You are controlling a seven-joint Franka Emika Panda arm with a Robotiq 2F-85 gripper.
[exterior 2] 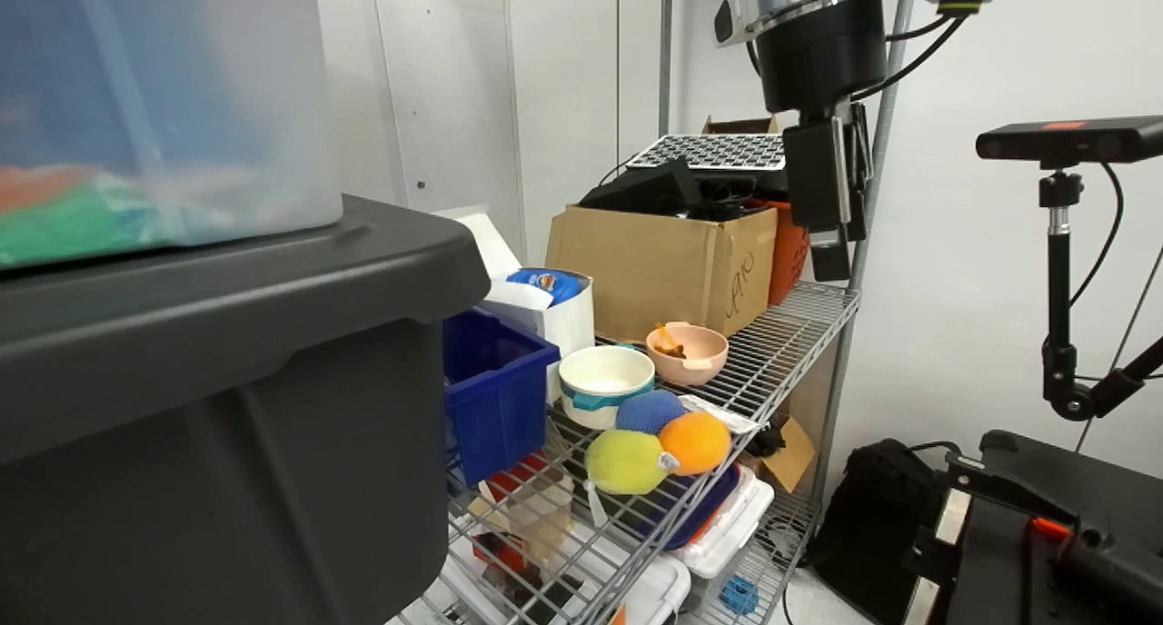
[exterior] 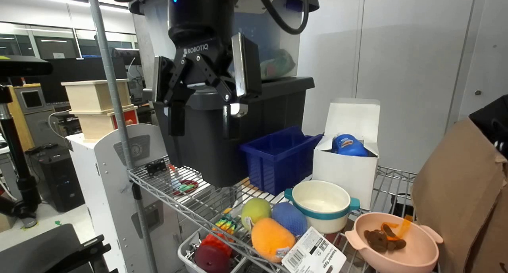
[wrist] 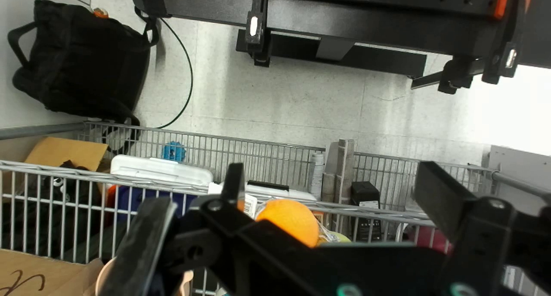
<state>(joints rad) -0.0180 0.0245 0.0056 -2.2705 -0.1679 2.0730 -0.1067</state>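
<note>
- With your gripper (exterior: 203,124) as the middle of the dial in an exterior view, a stack of wooden boxes (exterior: 99,102) stands at about nine o'clock, well apart from it.
- Your gripper itself hangs fingers-down above shelf level, its jaws wide apart.
- Straight behind it in that view, you see the large black bin (exterior: 214,158).
- At five o'clock, well below, you have the yellow-green toy (exterior: 255,211), lying on the wire shelf (exterior 2: 804,321) that shows in both exterior views.
- Farther out at five o'clock is the orange toy (exterior: 273,239), just beside the yellow-green one; your wrist view shows it in the gap between the jaws, lower down.
- At four o'clock, you find the blue bin (exterior: 274,166).
- Between four and five, the blue toy (exterior: 289,217) sits just beside the orange one.
- At four o'clock, the white pot (exterior: 331,215) with its teal band stands upright, close by the blue toy.
- Between three and four, an open white box (exterior: 343,177) holds a blue thing (exterior: 349,146) you cannot fully make out.
- Farther out at four, the pink bowl (exterior: 416,241) holds a small brown figure (exterior: 379,241) and an orange ribbon (exterior: 403,227).
- Farthest right, at half past three, your cardboard box (exterior: 452,193) stands beside the bowl.
</note>
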